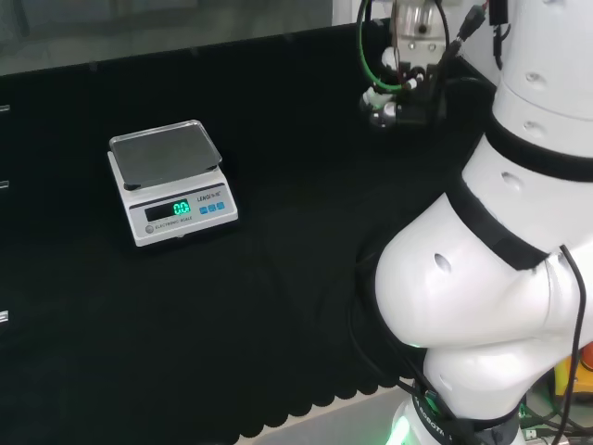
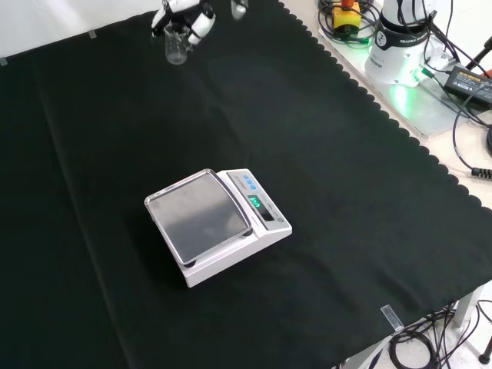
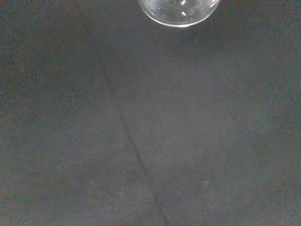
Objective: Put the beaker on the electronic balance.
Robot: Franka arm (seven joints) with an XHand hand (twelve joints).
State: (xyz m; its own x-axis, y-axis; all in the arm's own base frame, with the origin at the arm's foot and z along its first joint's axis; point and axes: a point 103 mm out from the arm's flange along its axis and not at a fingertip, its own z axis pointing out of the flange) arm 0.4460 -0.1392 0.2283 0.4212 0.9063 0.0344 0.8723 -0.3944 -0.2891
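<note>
**Beaker in the robot hand, balance still bare**

Your beaker point(image 2: 176, 48) is a small clear glass at the far top edge of the front view, with the robot hand point(image 2: 184, 17) closed around its upper part, white fingers curled on either side of the rim. Its base is well off the cloth. In the wrist view its rounded glass bottom point(image 3: 179, 12) shows against plain black cloth.

The electronic balance point(image 2: 219, 224) stands well apart from it, near the middle of the bench point(image 2: 369, 177), its grey pan with nothing on it and a green display lit on the sloped front panel.

You look to be at the carry step: grasp made, transfer not yet done. The next move calls for keeping the beaker upright, bringing it across the open cloth to above the pan, then lowering it squarely onto the middle before letting go.

There is print on the balance's front panel, too small for you to rely on.
</note>
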